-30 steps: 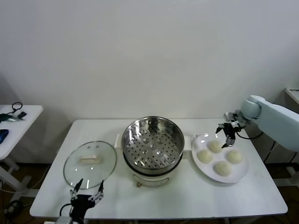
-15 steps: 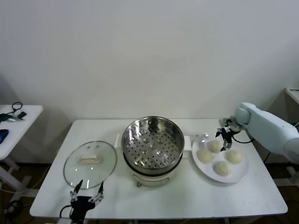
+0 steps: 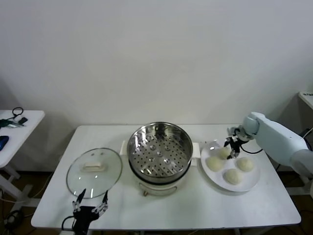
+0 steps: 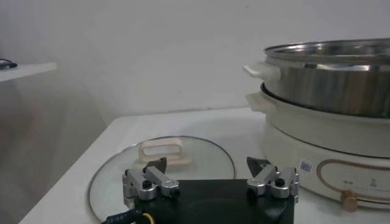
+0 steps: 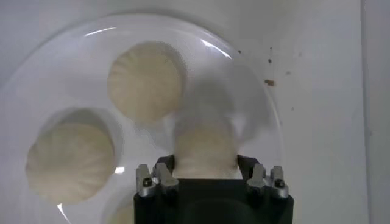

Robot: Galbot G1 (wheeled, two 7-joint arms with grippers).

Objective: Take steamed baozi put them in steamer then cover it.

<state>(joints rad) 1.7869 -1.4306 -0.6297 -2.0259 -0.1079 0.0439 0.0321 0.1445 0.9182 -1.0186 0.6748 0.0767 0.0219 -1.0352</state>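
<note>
Soft dough was the risk: the right claw (image 5: 206, 173) was just closing its fingers around the rear baozi (image 5: 205, 143) on the plate (image 3: 255, 179), and a hard squeeze could dent it, a loose one drop it before the steamer (image 3: 159, 149).

A white counter (image 3: 186, 205) stands before me against a plain pale wall (image 3: 156, 58). On it, to my right, lies a flat white plate (image 3: 249, 183). Off to my left, a smaller side table (image 3: 22, 128) carries a few dark odds and ends, too small to identify.
</note>
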